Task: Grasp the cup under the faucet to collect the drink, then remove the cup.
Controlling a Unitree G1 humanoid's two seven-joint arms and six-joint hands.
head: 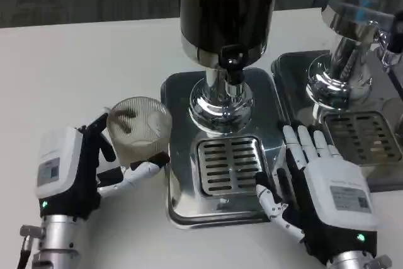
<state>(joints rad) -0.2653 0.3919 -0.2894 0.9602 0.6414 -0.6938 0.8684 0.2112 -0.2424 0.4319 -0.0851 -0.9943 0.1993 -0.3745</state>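
Note:
A clear ribbed plastic cup (pixel 137 129) is held upright over the white table, just left of the dispenser's steel base (pixel 179 96). My left hand (pixel 82 168) wraps around it, thumb at the front and fingers behind. The dark drink dispenser (pixel 227 11) towers at centre, with its black faucet (pixel 232 62) above the slotted drip grate (pixel 228 165). Nothing stands on the grate. My right hand (pixel 321 187) lies with fingers spread at the base's right edge, holding nothing.
A second steel dispenser (pixel 352 36) with its own base and drip grate (pixel 365 137) stands at the right, close to my right hand. Bare white table (pixel 75 61) stretches to the left and behind the cup.

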